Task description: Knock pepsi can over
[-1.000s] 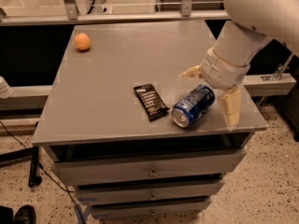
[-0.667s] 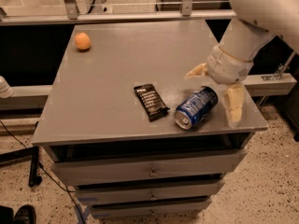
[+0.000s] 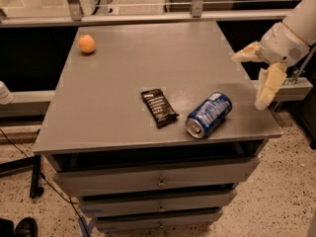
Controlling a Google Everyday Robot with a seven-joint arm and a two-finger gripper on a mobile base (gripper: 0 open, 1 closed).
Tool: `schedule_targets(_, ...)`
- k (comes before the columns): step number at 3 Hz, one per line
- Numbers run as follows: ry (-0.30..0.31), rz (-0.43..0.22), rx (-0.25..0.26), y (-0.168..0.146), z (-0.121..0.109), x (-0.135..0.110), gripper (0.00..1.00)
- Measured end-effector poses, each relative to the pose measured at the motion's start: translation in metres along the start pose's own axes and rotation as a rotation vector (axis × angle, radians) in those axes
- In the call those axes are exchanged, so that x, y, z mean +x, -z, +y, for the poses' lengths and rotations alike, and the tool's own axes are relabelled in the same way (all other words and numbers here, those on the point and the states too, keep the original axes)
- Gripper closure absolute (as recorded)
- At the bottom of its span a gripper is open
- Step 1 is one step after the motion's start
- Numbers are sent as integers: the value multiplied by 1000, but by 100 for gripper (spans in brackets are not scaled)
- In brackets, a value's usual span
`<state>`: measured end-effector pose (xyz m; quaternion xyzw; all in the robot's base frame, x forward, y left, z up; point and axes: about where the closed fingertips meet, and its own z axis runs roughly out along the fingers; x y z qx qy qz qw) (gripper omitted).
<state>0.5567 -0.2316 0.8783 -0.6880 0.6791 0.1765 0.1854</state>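
Note:
The blue pepsi can (image 3: pixel 209 114) lies on its side on the grey cabinet top (image 3: pixel 123 73), near the front right corner, its silver top facing the front edge. My gripper (image 3: pixel 254 78) hangs open at the right edge of the cabinet, up and to the right of the can and apart from it. One cream finger (image 3: pixel 245 52) points left, the other (image 3: pixel 266 87) points down. Nothing is between them.
A flat black snack bar wrapper (image 3: pixel 159 107) lies just left of the can. An orange (image 3: pixel 87 44) sits at the back left corner. The cabinet has drawers (image 3: pixel 158 181) below. A metal rail (image 3: pixel 148 18) runs behind the cabinet.
My gripper has drawn back to the right and upward, away from the can. The can stays lying on its side, rolled slightly.

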Motion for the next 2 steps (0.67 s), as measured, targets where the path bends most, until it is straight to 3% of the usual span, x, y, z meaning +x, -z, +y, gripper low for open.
schedule_targets(1, -97, -130, 146, 53, -11, -4, 0)
schedule_targets(2, -92, -152, 178, 57, -21, -12, 0)
